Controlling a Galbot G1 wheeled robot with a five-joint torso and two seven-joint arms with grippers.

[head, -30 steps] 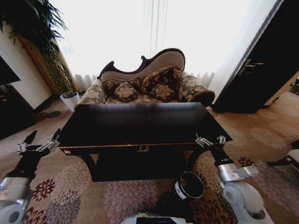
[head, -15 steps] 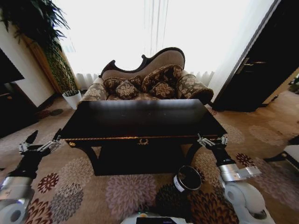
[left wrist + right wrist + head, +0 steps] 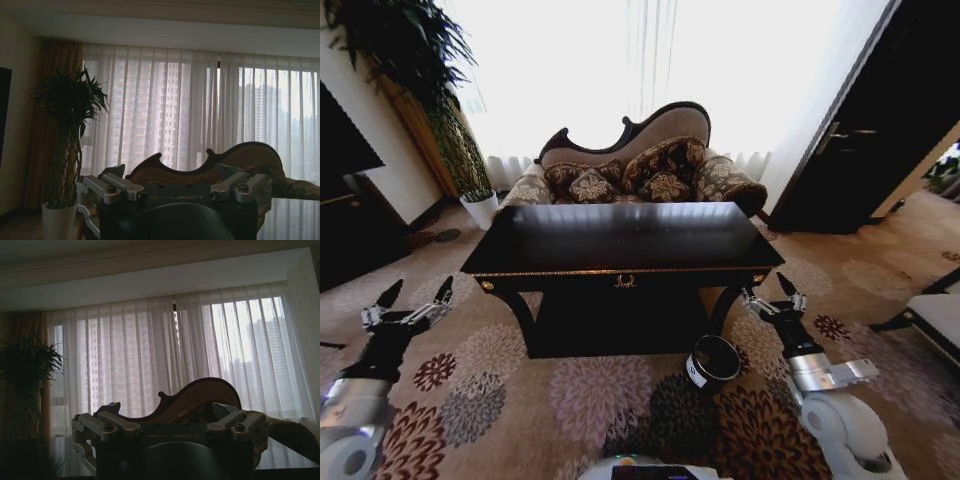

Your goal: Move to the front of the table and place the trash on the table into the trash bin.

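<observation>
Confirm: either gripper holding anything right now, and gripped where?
Nothing is held. The left gripper and right gripper are both open and empty, one off each front corner of the table; the trash bin stands untouched on the carpet.

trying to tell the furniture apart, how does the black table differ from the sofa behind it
The table is glossy black with a flat bare top, gold trim and curved legs; the sofa is patterned fabric, heaped with cushions under a scrolled dark wooden back. The table stands nearer the robot, with the trash bin by its front right leg; the sofa sits beyond it, against the curtained window. Both have dark, ornate curved woodwork.
</observation>
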